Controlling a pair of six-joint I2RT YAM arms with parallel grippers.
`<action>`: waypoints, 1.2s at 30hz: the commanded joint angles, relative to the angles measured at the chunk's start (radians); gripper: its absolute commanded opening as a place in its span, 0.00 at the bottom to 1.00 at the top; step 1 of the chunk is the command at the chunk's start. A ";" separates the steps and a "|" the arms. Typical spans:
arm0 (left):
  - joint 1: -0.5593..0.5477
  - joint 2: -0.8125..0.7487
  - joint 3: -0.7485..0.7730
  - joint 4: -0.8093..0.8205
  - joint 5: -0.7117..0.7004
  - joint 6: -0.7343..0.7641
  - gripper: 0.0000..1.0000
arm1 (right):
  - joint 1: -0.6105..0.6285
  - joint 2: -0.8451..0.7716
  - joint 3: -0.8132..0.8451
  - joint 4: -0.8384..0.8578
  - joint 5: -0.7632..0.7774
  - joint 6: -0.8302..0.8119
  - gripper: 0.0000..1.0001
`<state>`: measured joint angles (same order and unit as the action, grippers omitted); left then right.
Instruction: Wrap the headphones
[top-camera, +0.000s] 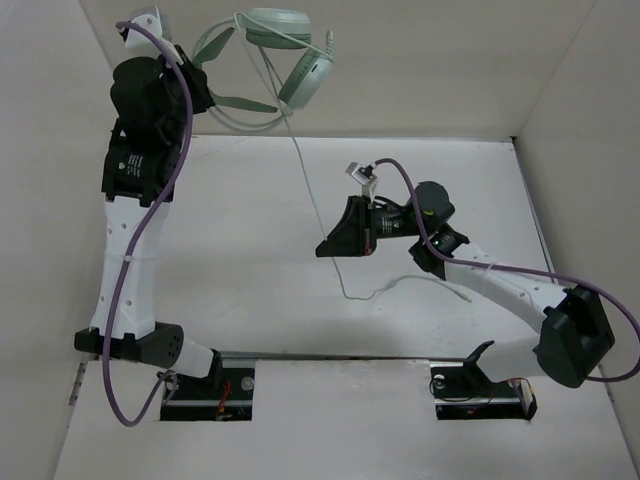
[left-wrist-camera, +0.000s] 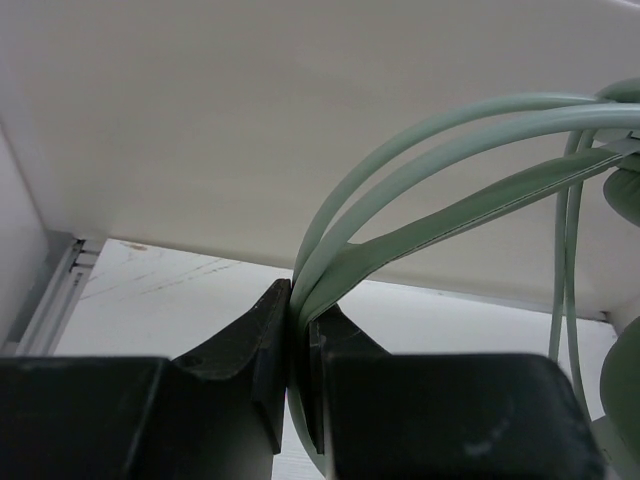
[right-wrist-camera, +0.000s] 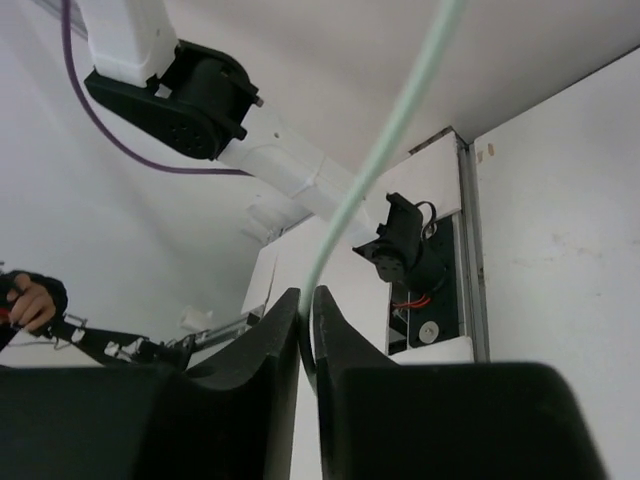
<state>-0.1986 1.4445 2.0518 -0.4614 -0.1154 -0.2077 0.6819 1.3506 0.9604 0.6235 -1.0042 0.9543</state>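
The mint-green headphones (top-camera: 285, 50) hang in the air at the far back of the table. My left gripper (top-camera: 205, 95) is shut on their thin double headband (left-wrist-camera: 400, 190); the bands run between the jaws in the left wrist view. One earcup (top-camera: 307, 80) hangs down on the right. The long pale cable (top-camera: 305, 185) drops from it to my right gripper (top-camera: 328, 245), which is shut on the cable (right-wrist-camera: 370, 170). The cable's loose end trails over the table (top-camera: 395, 285).
White walls enclose the table on the left, back and right. The purple arm cables (top-camera: 140, 250) run along both arms. The arm bases (top-camera: 210, 385) sit at the near edge.
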 joint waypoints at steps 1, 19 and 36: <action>0.003 -0.044 -0.025 0.164 -0.131 0.027 0.00 | 0.021 -0.018 0.081 -0.007 -0.059 -0.060 0.13; -0.198 -0.148 -0.501 0.327 -0.257 0.444 0.00 | 0.086 0.087 0.880 -1.326 0.681 -1.519 0.07; -0.331 -0.147 -0.521 0.156 -0.078 0.455 0.00 | 0.195 0.180 0.791 -0.734 1.322 -2.381 0.00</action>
<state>-0.5079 1.3590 1.5131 -0.3511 -0.2558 0.2714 0.8719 1.5269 1.7519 -0.3595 0.2199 -1.2728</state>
